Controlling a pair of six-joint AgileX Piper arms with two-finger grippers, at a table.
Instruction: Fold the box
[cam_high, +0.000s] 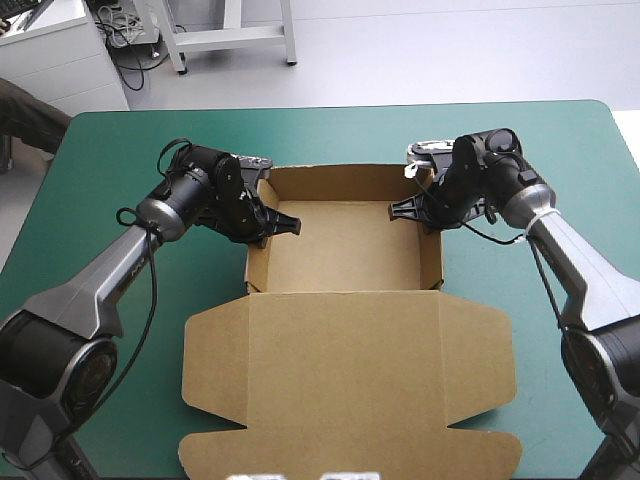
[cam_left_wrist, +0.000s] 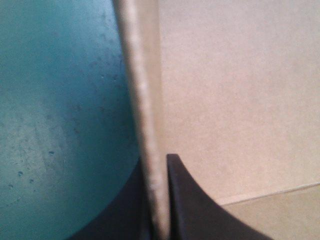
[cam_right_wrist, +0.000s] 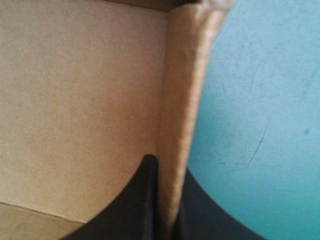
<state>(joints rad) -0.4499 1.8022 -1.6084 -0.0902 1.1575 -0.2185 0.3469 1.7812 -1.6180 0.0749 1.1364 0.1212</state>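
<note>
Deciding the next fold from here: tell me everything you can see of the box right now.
The box is plain brown board, an open tray: walls raised around a bare floor, lid flat toward the table's near edge, side flaps spread. It rests on the teal-green cover. The left gripper is shut on its left wall, the right gripper on its right wall.

The brown cardboard box (cam_high: 345, 350) is matt, paper-faced board, finely grained on floor and lid. Its wall edges, pinched at nine and three o'clock, look rough and fibrous. The teal-green table cover (cam_high: 110, 170) is smooth with a dull sheen, speckled and lightly scratched. The broad black fingers (cam_left_wrist: 195, 210) of the left gripper (cam_high: 287, 224) and right gripper (cam_high: 402, 210) look like smooth matt plastic.
</note>
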